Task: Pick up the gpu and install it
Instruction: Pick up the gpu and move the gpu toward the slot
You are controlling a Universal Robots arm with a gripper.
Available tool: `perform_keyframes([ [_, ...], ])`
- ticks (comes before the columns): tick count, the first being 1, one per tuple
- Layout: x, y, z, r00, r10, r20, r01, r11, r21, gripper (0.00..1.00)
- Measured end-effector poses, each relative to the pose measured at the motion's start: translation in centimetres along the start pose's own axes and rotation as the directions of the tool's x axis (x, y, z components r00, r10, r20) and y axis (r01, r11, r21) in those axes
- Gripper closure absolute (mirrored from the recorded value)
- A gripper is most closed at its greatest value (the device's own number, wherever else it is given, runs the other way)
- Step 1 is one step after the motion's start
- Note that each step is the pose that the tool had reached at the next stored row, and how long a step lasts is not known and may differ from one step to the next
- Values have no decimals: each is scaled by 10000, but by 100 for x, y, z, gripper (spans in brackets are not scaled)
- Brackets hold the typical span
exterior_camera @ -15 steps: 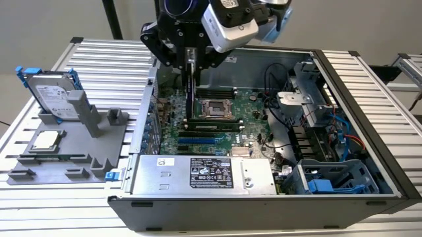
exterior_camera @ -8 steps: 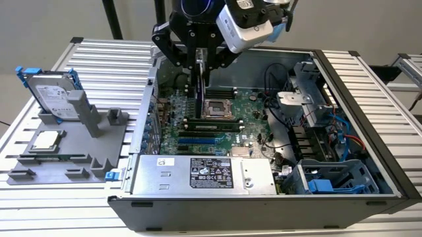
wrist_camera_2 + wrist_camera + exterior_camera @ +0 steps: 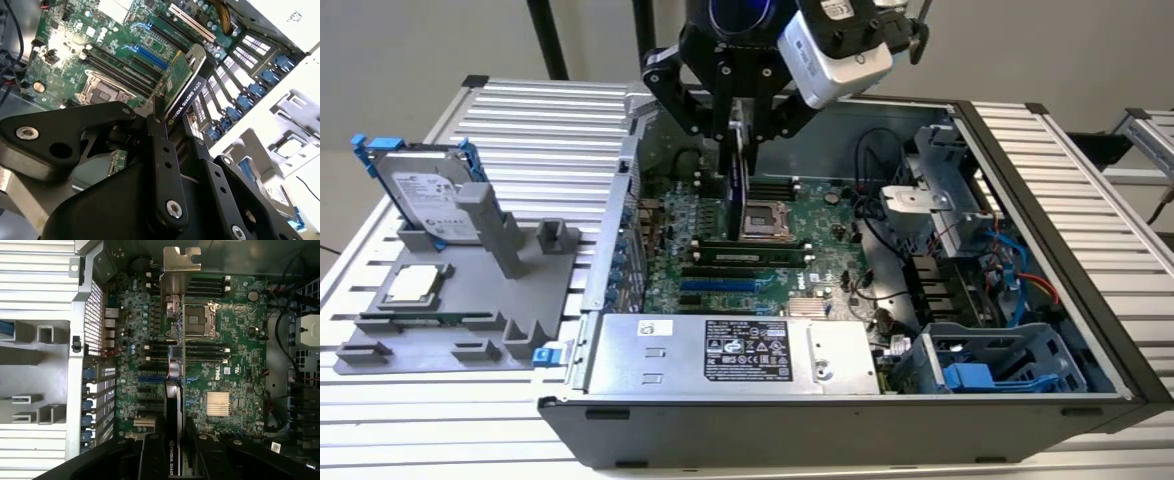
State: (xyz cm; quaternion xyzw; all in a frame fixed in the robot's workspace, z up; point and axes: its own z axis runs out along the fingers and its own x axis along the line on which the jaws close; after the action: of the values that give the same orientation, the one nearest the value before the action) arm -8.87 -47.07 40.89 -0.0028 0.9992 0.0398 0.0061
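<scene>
Case [image 3: 854, 435] lies open on the worktop [image 3: 520, 120]. Above its motherboard [image 3: 834, 215] hangs the gpu [image 3: 184, 92], on edge, clamped in the jaws of the gripper [image 3: 172, 122]. Judgement: the card is upright, but still to be turned parallel to the slots [image 3: 150, 380].

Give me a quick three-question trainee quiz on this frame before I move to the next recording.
1. True or false: the jaws are shut on the gpu.
2. The gpu is held above: A the motherboard, B the power supply, C the drive cage.
3. Fill in: the hard drive stands on the grey fixture at the exterior view's ____.
Key: 1 true; 2 A; 3 left.
</scene>
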Motion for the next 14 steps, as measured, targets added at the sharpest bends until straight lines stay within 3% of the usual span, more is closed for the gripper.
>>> perform_keyframes([
  [14,-198,-1,3,10000,0,0,0,10000,0,100],
])
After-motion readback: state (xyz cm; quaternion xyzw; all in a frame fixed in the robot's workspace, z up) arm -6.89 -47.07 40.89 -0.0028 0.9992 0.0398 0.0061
